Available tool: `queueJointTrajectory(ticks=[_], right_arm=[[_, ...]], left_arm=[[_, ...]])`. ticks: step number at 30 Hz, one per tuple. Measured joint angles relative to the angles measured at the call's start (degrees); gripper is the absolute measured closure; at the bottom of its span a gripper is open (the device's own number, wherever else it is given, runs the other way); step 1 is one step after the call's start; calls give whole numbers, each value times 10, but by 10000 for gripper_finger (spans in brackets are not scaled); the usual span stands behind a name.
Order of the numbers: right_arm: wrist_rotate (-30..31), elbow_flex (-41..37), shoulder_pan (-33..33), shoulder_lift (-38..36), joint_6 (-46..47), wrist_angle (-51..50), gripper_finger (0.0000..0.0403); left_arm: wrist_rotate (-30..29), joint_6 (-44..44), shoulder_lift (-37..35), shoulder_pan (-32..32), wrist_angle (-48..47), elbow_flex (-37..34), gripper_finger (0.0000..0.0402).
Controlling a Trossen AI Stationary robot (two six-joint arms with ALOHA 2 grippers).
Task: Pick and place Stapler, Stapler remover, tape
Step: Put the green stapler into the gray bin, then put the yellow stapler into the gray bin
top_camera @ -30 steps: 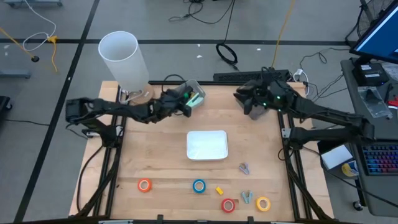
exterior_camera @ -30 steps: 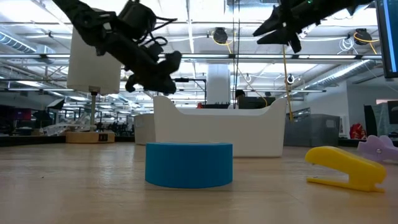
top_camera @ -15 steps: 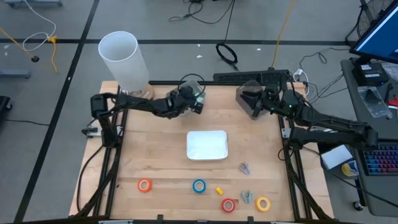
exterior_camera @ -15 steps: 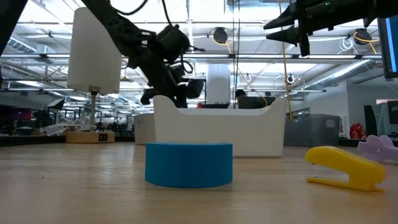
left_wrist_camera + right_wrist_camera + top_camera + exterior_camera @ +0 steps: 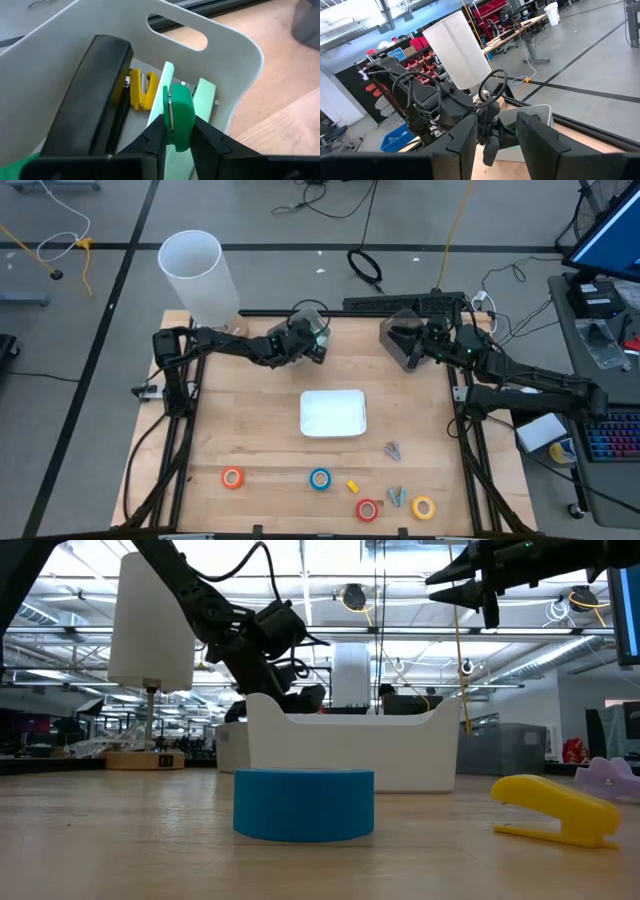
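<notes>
My left gripper reaches into a pale bin at the table's far edge, shut on a small green tool; stapler or stapler remover, I cannot tell. In the bin lie a black stapler and a yellow stapler remover. My right gripper hangs open and level, high over the far right. Near the front lie the tape rolls: orange, blue, red and yellow. My left gripper pinches the green tool's dark green body between its two fingertips. The fingers slant down into the bin from the table's left. The pale green parts past the fingertips belong to something else lying in the bin; whether the tool touches the bin's floor I cannot tell.
A white tray sits mid-table. A white cylinder stands at the far left corner. Near the front right lie a grey stapler remover, a green tool and a small yellow stapler.
My left gripper has gone down and toward the far middle with the green tool, tipping its fingers downward into the bin. My right gripper has drawn back a little and turned from slanting down to level.
</notes>
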Motion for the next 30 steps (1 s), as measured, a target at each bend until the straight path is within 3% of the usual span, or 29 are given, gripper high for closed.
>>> queueJointTrajectory(ticks=[9, 15, 23, 30], right_arm=[[0, 0, 0, 0, 0, 0, 273], [-1, 0, 0, 0, 4, 0, 273], [-18, 0, 0, 0, 4, 0, 273], [-18, 0, 0, 0, 4, 0, 273]], left_arm=[[3, -3, 0, 0, 4, 0, 232], [49, -5, -5, 1, 16, 0, 180], [69, 39, -79, -21, 14, 0, 168], [129, 126, -170, -84, -6, 0, 167]])
